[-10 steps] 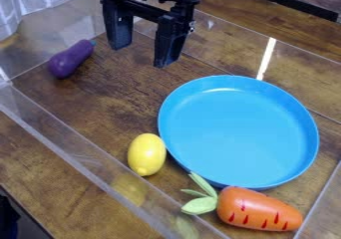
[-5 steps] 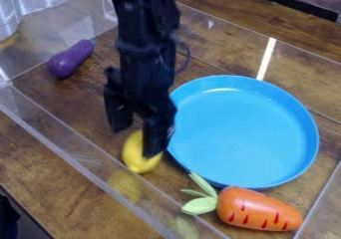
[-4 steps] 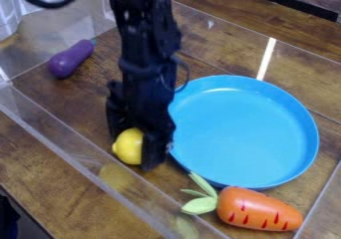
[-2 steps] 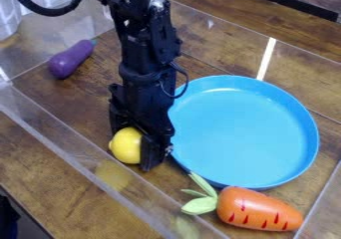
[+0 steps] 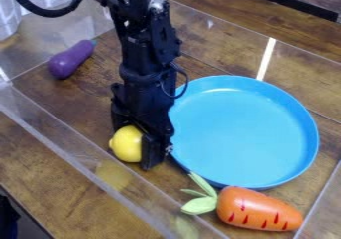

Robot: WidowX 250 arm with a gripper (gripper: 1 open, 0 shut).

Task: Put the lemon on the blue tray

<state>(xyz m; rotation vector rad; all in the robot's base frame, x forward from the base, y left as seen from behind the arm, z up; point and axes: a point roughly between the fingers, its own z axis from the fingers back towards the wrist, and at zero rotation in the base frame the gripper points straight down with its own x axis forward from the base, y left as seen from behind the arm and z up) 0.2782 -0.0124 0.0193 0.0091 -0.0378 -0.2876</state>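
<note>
Lemon (image 5: 127,144) sits low on the worktop (image 5: 54,123), just left of the blue tray (image 5: 246,128), and your end effector (image 5: 139,143) points straight down with its fingers pinched on it. That vertical grip likely suits a clean lift over the tray's raised rim. Carrot (image 5: 256,208) lies below the tray, eggplant (image 5: 71,58) well to its upper left, both clear of your path.
</note>
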